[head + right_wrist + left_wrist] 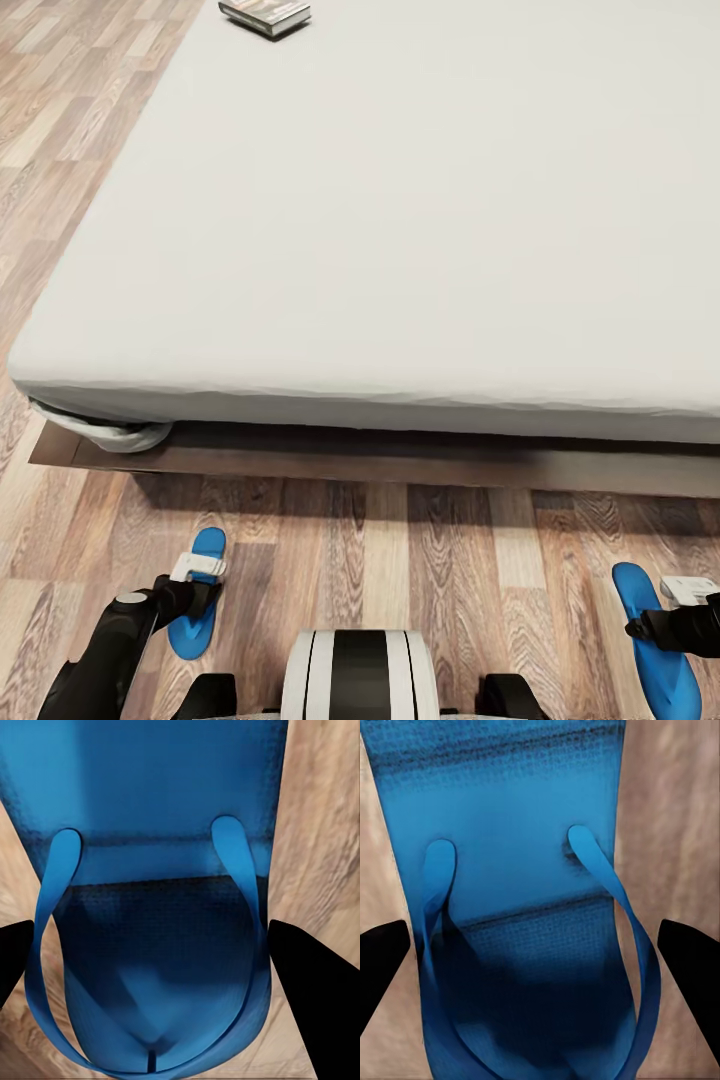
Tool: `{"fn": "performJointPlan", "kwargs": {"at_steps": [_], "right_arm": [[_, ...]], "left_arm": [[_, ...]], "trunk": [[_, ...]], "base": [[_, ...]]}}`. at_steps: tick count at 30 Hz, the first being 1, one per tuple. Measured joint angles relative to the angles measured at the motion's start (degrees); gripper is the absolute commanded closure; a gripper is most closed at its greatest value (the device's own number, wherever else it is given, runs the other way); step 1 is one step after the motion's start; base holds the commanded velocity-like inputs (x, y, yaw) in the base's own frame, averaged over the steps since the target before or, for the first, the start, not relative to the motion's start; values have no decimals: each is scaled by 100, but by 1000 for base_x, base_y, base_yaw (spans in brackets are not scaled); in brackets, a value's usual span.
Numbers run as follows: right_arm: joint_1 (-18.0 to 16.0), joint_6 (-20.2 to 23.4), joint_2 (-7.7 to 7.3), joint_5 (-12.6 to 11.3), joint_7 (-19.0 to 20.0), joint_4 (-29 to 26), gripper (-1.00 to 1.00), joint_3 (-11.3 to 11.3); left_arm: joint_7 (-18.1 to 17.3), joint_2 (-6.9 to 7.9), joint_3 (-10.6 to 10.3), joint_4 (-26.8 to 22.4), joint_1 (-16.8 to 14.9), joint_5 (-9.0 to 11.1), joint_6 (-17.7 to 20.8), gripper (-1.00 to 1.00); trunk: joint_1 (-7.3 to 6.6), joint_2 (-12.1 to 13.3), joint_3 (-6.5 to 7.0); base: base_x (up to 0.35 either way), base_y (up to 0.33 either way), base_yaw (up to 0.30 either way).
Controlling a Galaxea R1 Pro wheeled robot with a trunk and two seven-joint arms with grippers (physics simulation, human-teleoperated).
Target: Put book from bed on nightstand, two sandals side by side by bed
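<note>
left gripper: holding left sandal | right gripper: holding right sandal | book: seen lying on bed

1. The floor is wood plank with strong grain and a low sheen.
2. The bed has a smooth, matt, pale cloth cover, bunched at 1 corner, on a dark, smooth wooden frame.
3. The 2 sandals, the left sandal and the right sandal, look like matt blue rubber or foam with finely textured soles and smooth straps.
4. The book has a slightly glossy paper cover.
</note>
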Motion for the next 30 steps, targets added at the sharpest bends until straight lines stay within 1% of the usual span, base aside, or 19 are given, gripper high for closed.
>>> {"fn": "performJointPlan", "kwargs": {"at_steps": [3,13,17,25,30], "right_arm": [[0,1,0,-1,1,-3,100,0],[-1,0,0,-3,2,-3,100,0],[-3,-2,0,-3,0,1,100,1],[-1,0,0,-2,1,-1,100,0],[-2,0,1,-6,1,1,100,36]], "left_arm": [[2,1,0,0,0,0,0,100],[-1,-1,0,0,0,2,0,100],[-3,-3,1,-2,0,1,2,100],[-1,-6,0,0,0,8,0,100],[-2,-8,1,-3,0,4,2,100]], "trunk": [[8,-4,-66],[7,-4,-67],[7,-4,-67],[7,-4,-67],[6,-4,-67]], "base": [[0,0,0],[0,1,0],[0,132,0],[0,15,0],[67,133,0]]}}
